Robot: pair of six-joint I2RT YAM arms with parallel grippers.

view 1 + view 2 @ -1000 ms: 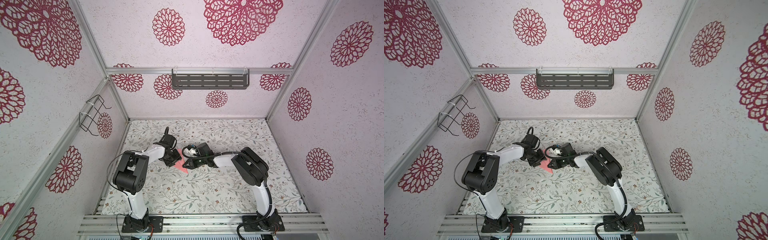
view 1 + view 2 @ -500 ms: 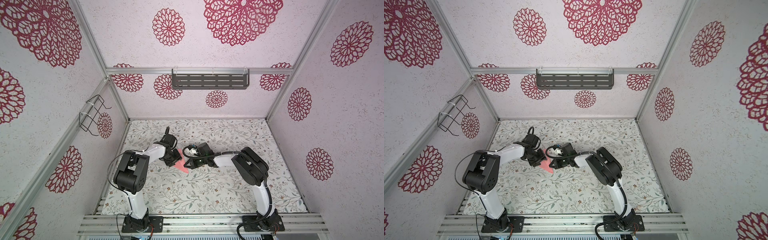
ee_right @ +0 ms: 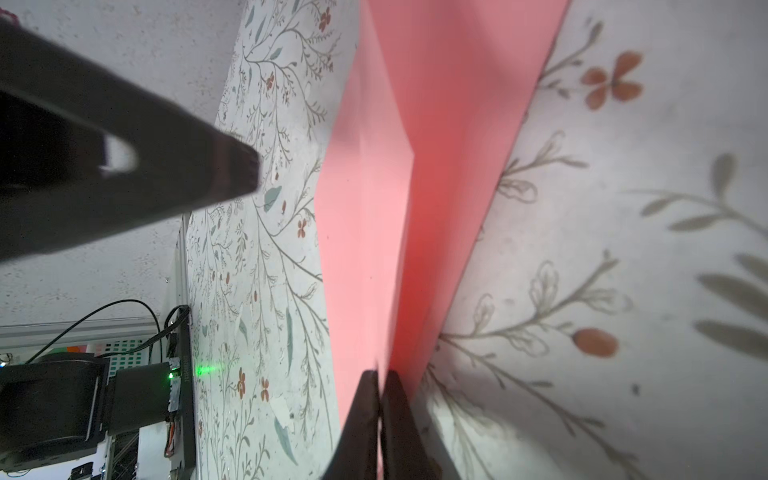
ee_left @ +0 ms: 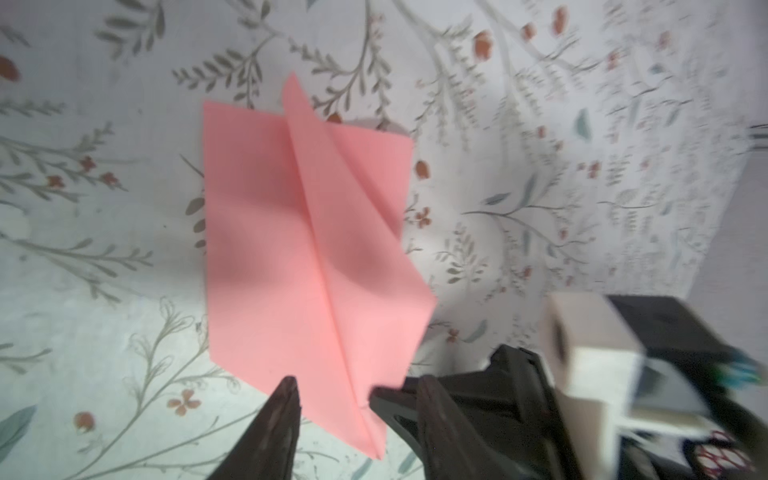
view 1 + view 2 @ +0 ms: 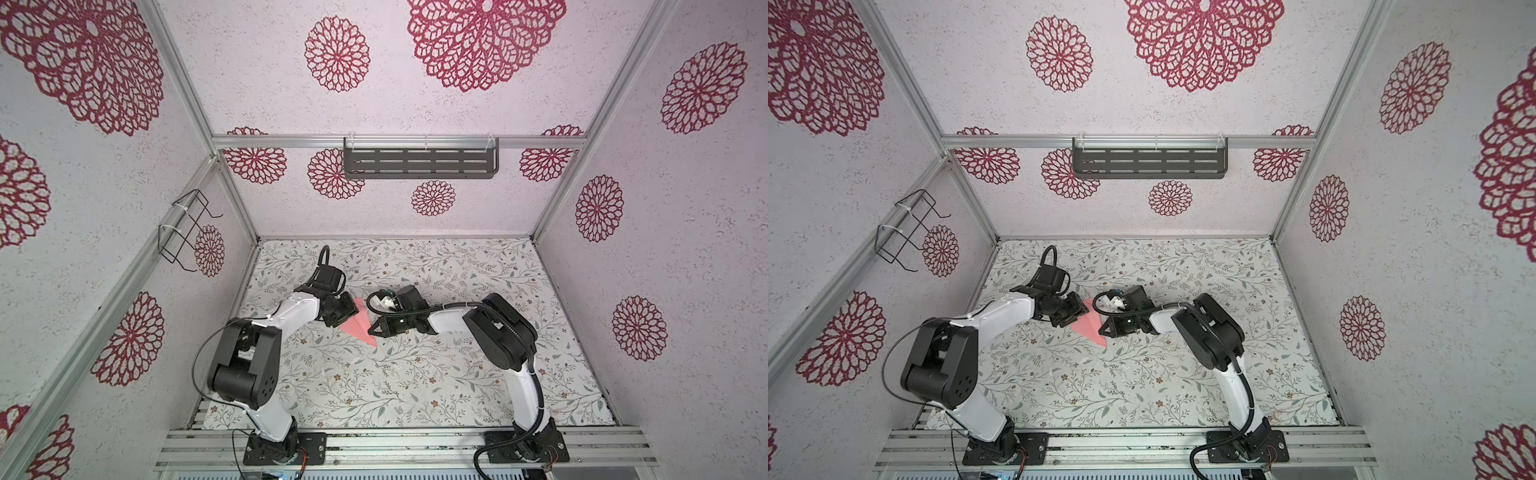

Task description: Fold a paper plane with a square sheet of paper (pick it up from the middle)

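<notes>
The salmon-pink sheet of paper [image 5: 358, 326] [image 5: 1087, 325] lies mid-table, folded into a pointed dart with a raised centre crease and two flaps [image 4: 291, 249]. My right gripper [image 5: 372, 331] [image 5: 1103, 331] comes in from the right. In its wrist view it [image 3: 379, 374] is shut on the upright crease of the paper [image 3: 365, 228] near the pointed end. My left gripper [image 5: 348, 315] [image 5: 1078, 314] is at the paper's left side. Its jaws [image 4: 356, 384] stand apart, above the paper, holding nothing. One left finger [image 3: 232, 170] shows in the right wrist view.
The floral table mat [image 5: 415, 374] is boxed in by patterned walls. A dark slotted shelf [image 5: 419, 162] hangs on the back wall and a wire rack [image 5: 187, 228] on the left wall. Small white scraps [image 5: 357, 359] lie in front of the paper.
My right arm stays nearly where it was, but my left arm has lifted and drawn back. A little more pink paper shows between the two grippers than a second ago.
</notes>
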